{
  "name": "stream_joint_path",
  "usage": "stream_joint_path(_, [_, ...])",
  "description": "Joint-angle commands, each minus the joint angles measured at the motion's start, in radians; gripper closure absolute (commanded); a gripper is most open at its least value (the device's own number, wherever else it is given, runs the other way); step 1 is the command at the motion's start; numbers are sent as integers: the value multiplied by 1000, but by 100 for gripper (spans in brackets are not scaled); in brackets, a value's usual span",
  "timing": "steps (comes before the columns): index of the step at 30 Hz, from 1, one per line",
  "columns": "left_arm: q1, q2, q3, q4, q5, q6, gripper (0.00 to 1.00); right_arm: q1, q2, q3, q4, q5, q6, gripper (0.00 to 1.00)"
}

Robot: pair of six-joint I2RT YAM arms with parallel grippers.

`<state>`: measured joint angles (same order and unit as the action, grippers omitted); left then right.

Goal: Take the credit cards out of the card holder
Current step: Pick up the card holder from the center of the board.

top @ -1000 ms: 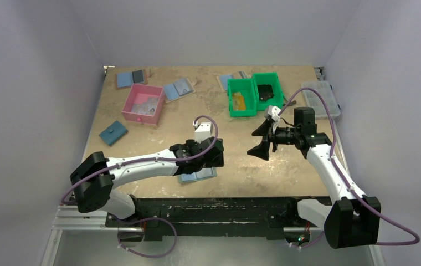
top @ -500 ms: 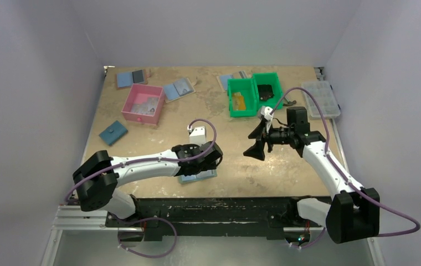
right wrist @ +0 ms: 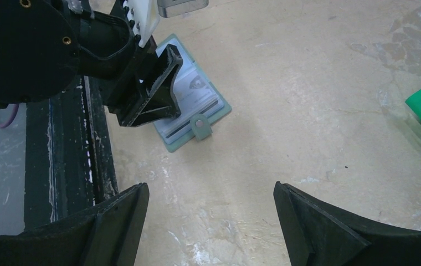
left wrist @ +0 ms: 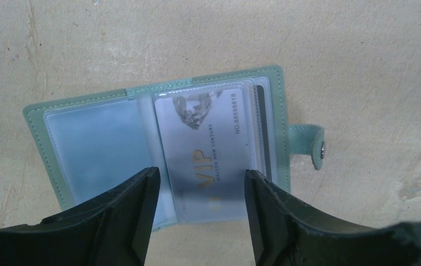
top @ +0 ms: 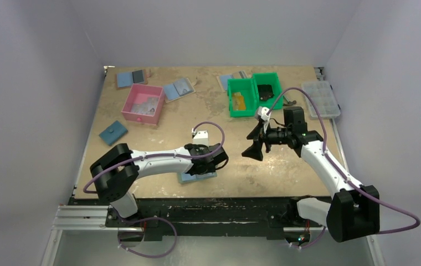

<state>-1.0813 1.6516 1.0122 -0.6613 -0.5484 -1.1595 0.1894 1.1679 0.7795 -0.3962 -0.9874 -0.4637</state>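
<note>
The card holder (left wrist: 35, 118) lies open on the table near its front edge, grey-green rim and clear sleeves up, snap tab (left wrist: 310, 145) to the right. A silvery credit card (left wrist: 208, 138) with gold "VIP" lettering sits in the right sleeve. My left gripper (left wrist: 200, 177) hangs open just over it, its jaws straddling the card's near end with nothing pinched. From above the holder (top: 189, 178) is mostly hidden under the left gripper (top: 211, 163). The right gripper (top: 254, 143) hovers wide open and empty to the right, over bare table (right wrist: 211, 191), looking at the holder (right wrist: 204, 93).
Two green bins (top: 235, 111) stand at the back, with orange-yellow flat pieces (top: 238, 102) in the left one. A pink bin (top: 154, 112), a dark blue wallet (top: 113, 133), blue-and-grey folders (top: 131, 77) (top: 178, 88) and a clear organiser box (top: 321, 98) lie around. A black rail (right wrist: 64, 144) edges the table front.
The left gripper has come down and forward over the open holder and its jaws have narrowed. The right gripper has drifted slightly left, still wide open.
</note>
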Motion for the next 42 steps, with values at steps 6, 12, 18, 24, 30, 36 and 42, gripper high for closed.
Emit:
stream_joint_path(6, [-5, 10, 48, -4, -26, -4, 38, 17, 11, 25, 17, 13, 10, 8])
stream_joint_path(12, [-5, 29, 67, -10, -21, -7, 35, 23, 19, 26, 13, 15, 10, 8])
stream_joint_path(18, [-3, 65, 80, -49, -31, -41, 33, 29, 25, 26, 12, 18, 11, 8])
stream_joint_path(24, [-2, 96, 85, -77, -33, -54, 34, 34, 32, 28, 10, 20, 9, 8])
stream_joint_path(30, [2, 93, 59, -67, -31, -54, 41, 39, 39, 28, 6, 21, 8, 8])
stream_joint_path(36, [26, 12, -14, 50, 8, 34, 47, 52, 51, 32, 2, 20, 9, 8])
stream_joint_path(42, [68, -81, -112, 229, 116, 148, 54, 61, 59, 34, -1, 13, 11, 8])
